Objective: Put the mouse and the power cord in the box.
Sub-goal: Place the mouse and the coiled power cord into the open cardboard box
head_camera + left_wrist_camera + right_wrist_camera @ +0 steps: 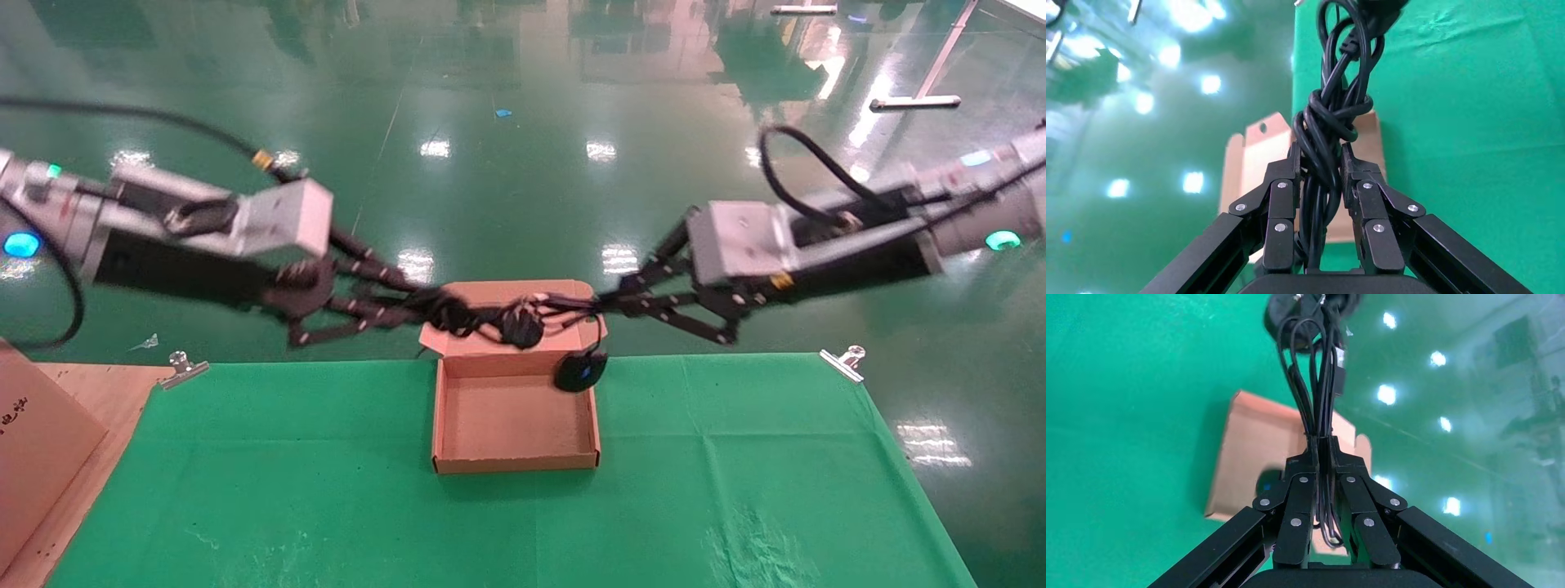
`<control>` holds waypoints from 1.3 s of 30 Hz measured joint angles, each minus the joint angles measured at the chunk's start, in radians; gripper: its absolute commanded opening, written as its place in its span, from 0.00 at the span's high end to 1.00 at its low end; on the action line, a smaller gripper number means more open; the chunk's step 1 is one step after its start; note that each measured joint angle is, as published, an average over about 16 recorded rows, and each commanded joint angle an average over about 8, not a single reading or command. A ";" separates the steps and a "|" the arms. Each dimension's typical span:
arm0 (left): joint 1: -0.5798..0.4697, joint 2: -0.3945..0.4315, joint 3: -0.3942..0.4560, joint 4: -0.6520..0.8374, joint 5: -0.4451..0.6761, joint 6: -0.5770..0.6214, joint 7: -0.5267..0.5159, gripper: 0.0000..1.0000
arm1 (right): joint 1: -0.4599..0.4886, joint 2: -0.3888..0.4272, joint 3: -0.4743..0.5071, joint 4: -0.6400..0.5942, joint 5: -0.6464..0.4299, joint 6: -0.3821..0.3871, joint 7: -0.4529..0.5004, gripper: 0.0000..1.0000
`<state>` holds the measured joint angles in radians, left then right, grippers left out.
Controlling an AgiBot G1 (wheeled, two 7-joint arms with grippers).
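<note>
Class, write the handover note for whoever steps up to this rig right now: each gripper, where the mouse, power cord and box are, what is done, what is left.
Left gripper: shut on the power cord, held above the box's far edge.
Right gripper: shut on the mouse's thin cable; the mouse dangles from it at the box's far right corner.
The box: open on the green cloth, lid back, nothing inside.
Done: both things picked up and brought over the box.
Left: lower each into the box and release. The two cables seem to meet over the lid, so watch for tangling.

one mouse, one power cord, one box
</note>
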<state>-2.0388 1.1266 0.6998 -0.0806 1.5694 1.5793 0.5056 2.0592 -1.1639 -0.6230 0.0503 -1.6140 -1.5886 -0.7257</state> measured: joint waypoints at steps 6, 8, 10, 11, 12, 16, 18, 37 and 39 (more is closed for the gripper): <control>-0.019 0.032 0.002 0.008 -0.007 -0.020 0.002 1.00 | 0.025 -0.036 -0.009 -0.006 -0.002 0.013 0.012 1.00; -0.016 0.039 0.003 0.015 -0.006 -0.029 0.005 1.00 | 0.026 -0.042 -0.010 -0.011 -0.003 0.016 0.012 1.00; -0.011 0.045 0.004 0.023 -0.005 -0.038 0.010 1.00 | 0.026 -0.045 -0.011 -0.015 -0.003 0.018 0.011 1.00; -0.009 0.047 0.005 0.028 -0.005 -0.042 0.012 1.00 | 0.026 -0.046 -0.012 -0.018 -0.003 0.019 0.010 1.00; -0.006 0.049 0.005 0.032 -0.004 -0.047 0.014 1.00 | 0.025 -0.047 -0.012 -0.020 -0.003 0.019 0.008 1.00; 0.005 0.056 0.007 0.046 -0.002 -0.067 0.020 1.00 | 0.021 -0.047 -0.011 -0.030 -0.001 0.024 0.004 1.00; 0.009 0.060 0.008 0.052 0.000 -0.078 0.022 1.00 | 0.019 -0.047 -0.010 -0.034 0.000 0.027 0.002 1.00; 0.076 0.137 0.022 0.055 0.021 -0.289 0.083 1.00 | 0.008 -0.053 -0.008 -0.048 0.004 0.074 -0.007 1.00; 0.103 0.153 0.022 0.051 0.021 -0.341 0.102 1.00 | 0.005 -0.051 -0.006 -0.049 0.007 0.071 -0.009 1.00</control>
<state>-1.9362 1.2801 0.7218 -0.0296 1.5908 1.2380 0.6075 2.0643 -1.2148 -0.6292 0.0011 -1.6071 -1.5178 -0.7351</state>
